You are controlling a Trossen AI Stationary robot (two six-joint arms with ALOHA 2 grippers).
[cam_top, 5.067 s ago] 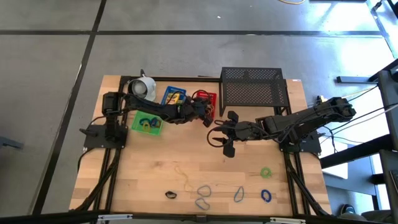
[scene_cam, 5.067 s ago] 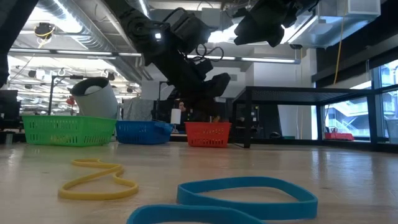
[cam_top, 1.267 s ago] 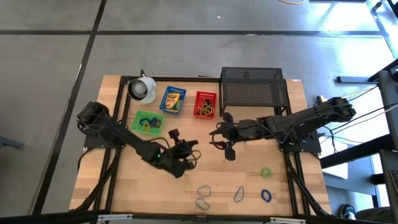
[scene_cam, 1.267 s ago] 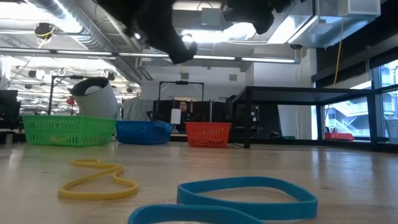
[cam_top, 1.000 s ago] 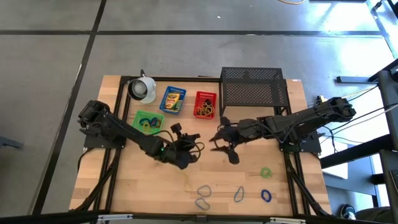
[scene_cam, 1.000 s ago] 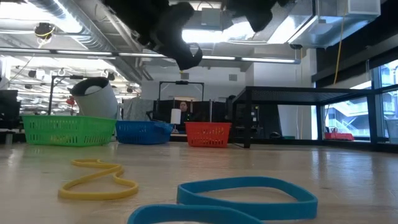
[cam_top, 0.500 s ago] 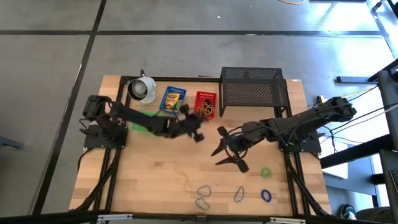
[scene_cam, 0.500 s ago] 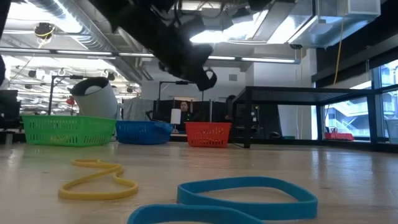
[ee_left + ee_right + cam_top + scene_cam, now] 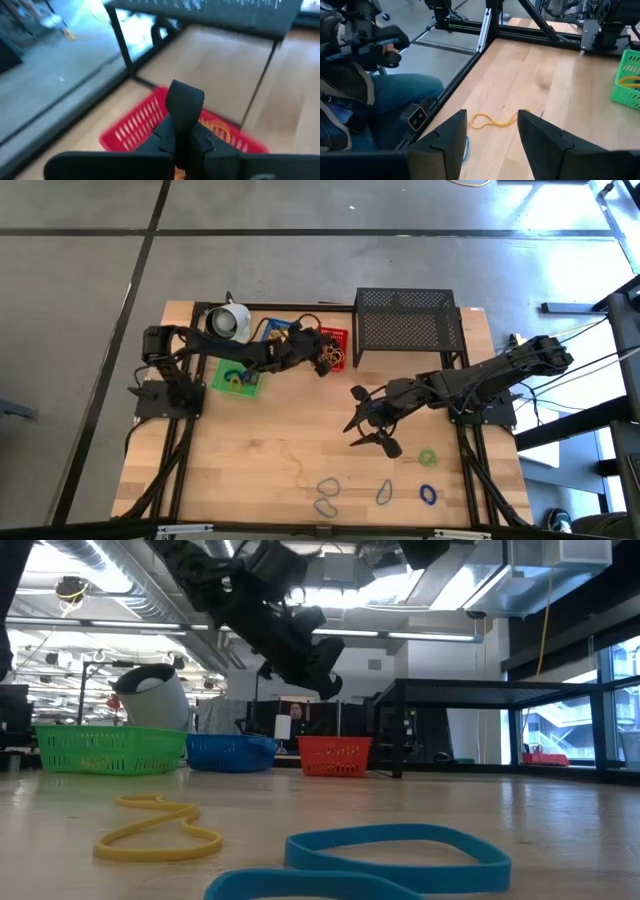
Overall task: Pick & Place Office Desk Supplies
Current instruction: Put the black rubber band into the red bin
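Observation:
My left gripper [image 9: 324, 362] hangs shut over the red basket [image 9: 334, 340] at the table's far side, a small dark clip [image 9: 185, 100] sticking out from its tips. In the low view it [image 9: 325, 680] is well above the baskets. My right gripper [image 9: 360, 425] stands open above mid-table, nothing between its fingers [image 9: 445, 145]. A yellow rubber band [image 9: 495, 120] lies flat on the wood past them. Blue bands [image 9: 326, 492] [image 9: 384, 493], a dark blue one [image 9: 428, 494] and a green one [image 9: 427, 457] lie near the front edge. My left gripper pinches the dark clip between its two shut fingers [image 9: 175, 142]; the clip's rounded free end [image 9: 186, 94] sticks out past the tips. The fingers slant down from the table's left. The clip is lifted clear, over the red basket [image 9: 135, 125].
A green basket [image 9: 236, 377], a blue basket with a crayon box [image 9: 280, 336], a white cup [image 9: 230, 322] and a black mesh rack [image 9: 405, 320] line the far side. A seated person [image 9: 370, 100] shows beyond the table edge. Bare wood lies at mid-table [image 9: 260, 430].
My left gripper, still shut on the clip, has swung from mid-table toward the far edge and now hangs over the red basket, rolling a little on the way. My right gripper has turned slightly toward the near edge and stayed open.

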